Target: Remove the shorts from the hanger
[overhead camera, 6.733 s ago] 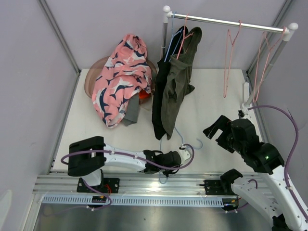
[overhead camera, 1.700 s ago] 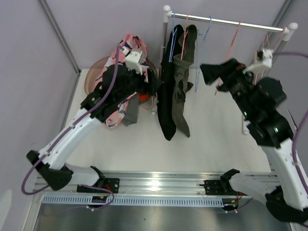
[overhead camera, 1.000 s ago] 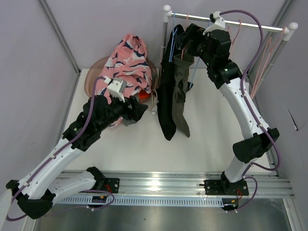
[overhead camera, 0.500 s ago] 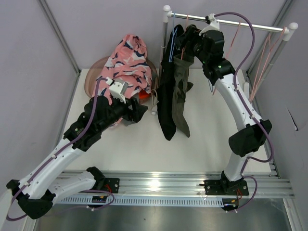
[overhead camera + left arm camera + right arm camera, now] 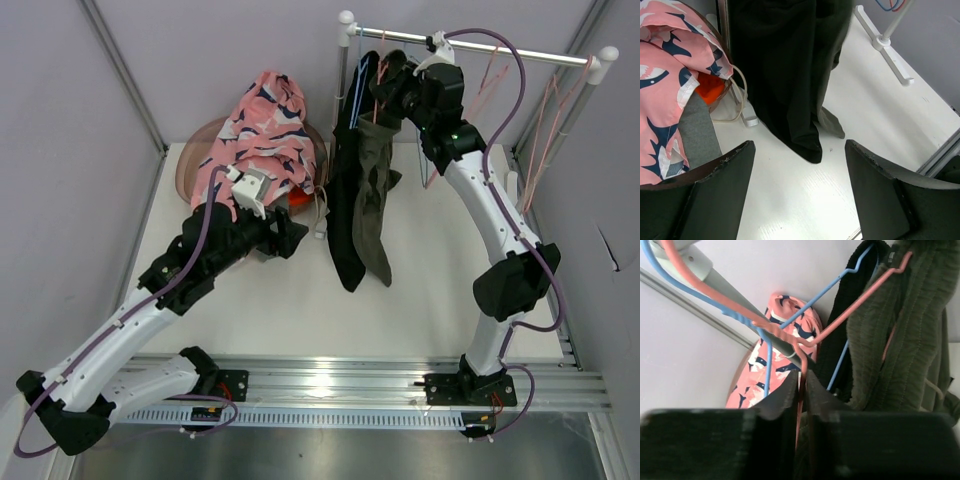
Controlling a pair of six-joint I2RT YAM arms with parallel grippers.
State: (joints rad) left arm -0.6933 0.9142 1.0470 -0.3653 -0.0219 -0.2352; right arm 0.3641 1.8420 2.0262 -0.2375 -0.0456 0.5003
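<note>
The right end effector (image 5: 802,385) is closed on the wire of the pink hanger (image 5: 860,300) carrying the olive shorts (image 5: 372,200). These hang at the left end of the rail (image 5: 520,50), beside the black shorts (image 5: 345,210). The left end effector (image 5: 799,150) hovers open over the counter (image 5: 430,290), near the pink patterned shorts (image 5: 262,130).

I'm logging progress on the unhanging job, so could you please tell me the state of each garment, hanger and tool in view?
black shorts: hanging from the rail.
olive shorts: hanging on the pink hanger.
pink patterned shorts: off the hanger, heaped on the basket.
orange shorts: in the basket, mostly covered.
pink hanger: hooked on the rail.
left tool: open, empty.
right tool: shut on the pink hanger.
</note>
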